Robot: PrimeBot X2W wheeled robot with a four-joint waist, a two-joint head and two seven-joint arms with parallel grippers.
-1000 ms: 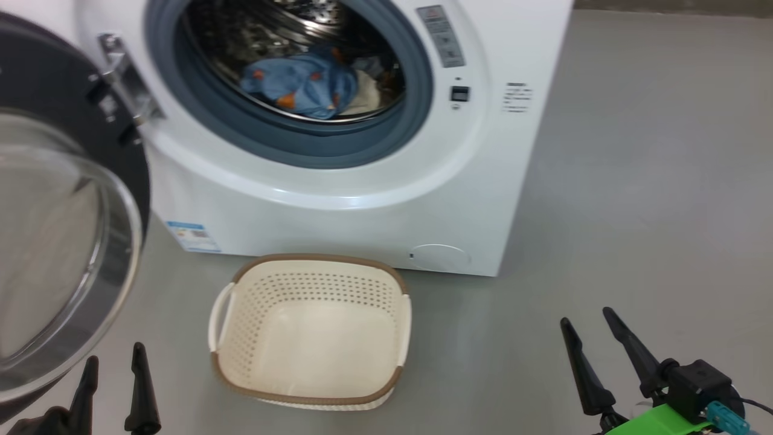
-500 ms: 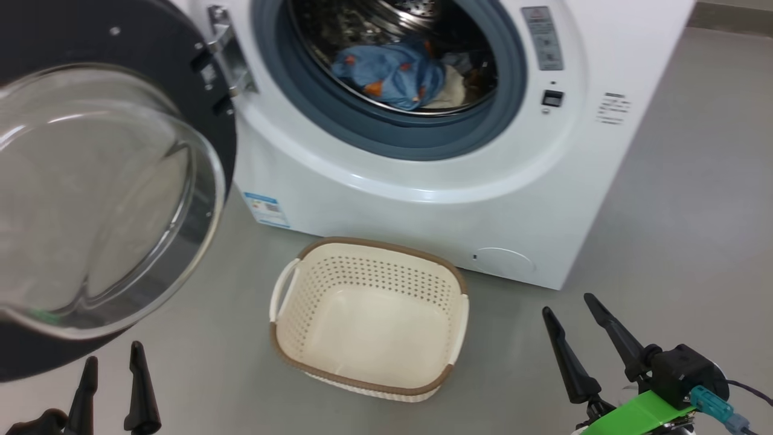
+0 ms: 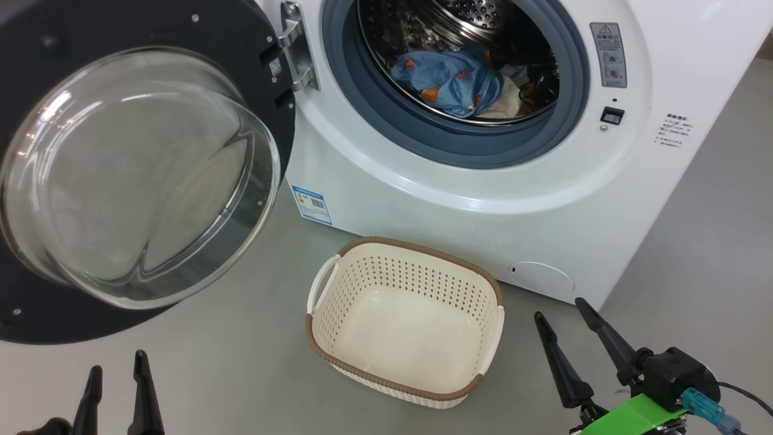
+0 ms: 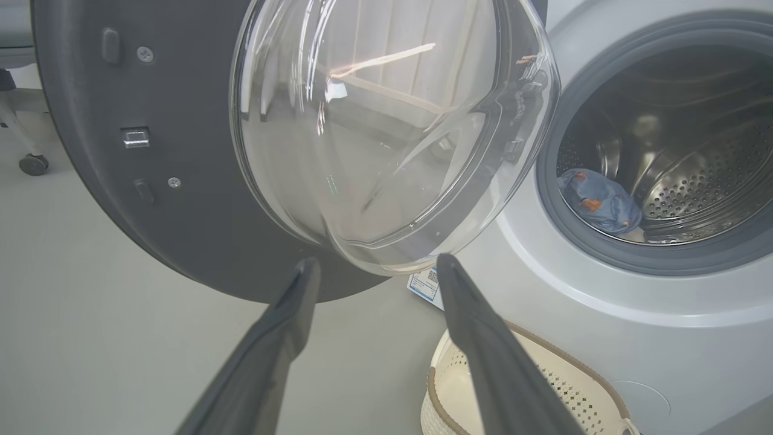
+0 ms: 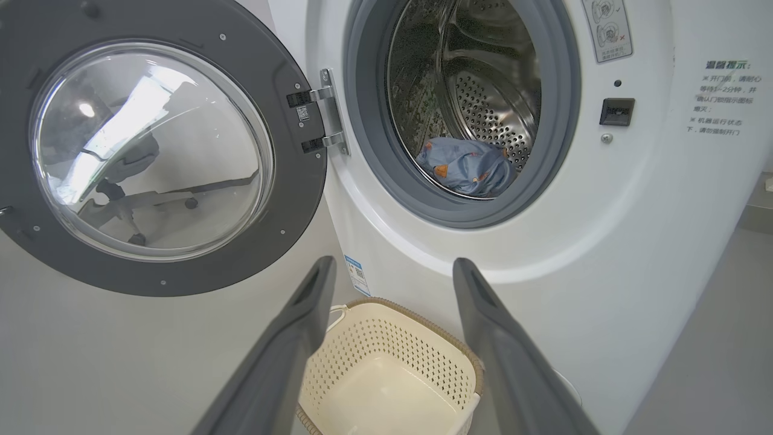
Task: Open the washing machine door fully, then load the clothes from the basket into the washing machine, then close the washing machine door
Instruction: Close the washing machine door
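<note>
Round black-rimmed glass door open; light blue printed clothes sit near the grey-blue gasket, so closing could pinch them. Both wide, empty: left claw, right claw.

door: swung wide open | clothes: blue and cream, inside washing machine | basket: cream, empty, upright

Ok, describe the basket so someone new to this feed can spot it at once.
Start at the big white washing machine, door swung open. On the grey floor before its front stands the basket: cream plastic, perforated walls, brown rim, white side handles, empty.
</note>
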